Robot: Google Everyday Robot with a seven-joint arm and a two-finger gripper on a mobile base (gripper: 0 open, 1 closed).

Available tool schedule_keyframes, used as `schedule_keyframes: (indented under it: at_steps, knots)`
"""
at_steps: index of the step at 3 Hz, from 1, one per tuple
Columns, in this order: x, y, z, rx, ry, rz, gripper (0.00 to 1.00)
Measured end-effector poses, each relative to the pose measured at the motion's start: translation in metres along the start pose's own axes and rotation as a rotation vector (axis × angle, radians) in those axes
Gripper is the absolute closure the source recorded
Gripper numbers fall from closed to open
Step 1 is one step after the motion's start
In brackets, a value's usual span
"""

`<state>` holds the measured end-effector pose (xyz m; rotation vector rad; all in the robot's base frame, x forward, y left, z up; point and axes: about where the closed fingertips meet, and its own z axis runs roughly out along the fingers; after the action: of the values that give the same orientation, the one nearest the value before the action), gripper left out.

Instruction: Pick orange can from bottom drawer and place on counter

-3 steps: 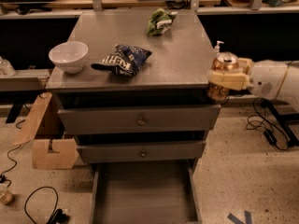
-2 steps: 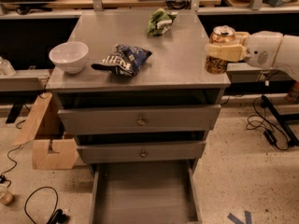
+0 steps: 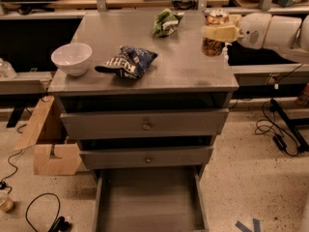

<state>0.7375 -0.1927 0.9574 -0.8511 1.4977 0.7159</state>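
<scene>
gripper (image 3: 218, 33) clamps cylindrical orange can (image 3: 211, 47) | over flat grey metal counter (image 3: 183, 69) edge

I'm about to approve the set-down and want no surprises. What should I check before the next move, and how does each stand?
1. The gripper, above the right edge of the counter, shut on the orange can: ok.
2. Can upright: ok.
3. Can's base inside the counter edge: ok, narrowly.
4. Spot beneath apart from the green bag and blue bag: ok.
5. Can's base touching the counter: cannot tell.
6. Can out of the bottom drawer: ok.
</scene>
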Motion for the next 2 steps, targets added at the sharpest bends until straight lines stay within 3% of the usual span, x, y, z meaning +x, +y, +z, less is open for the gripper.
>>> schedule_keyframes:
  at_steps: [1,2]
  knots:
    - [0.022,-0.020,0.019,-0.015,-0.024,0.027,1.00]
    - [0.063,-0.036,0.025,-0.014,-0.033,0.064,1.00]
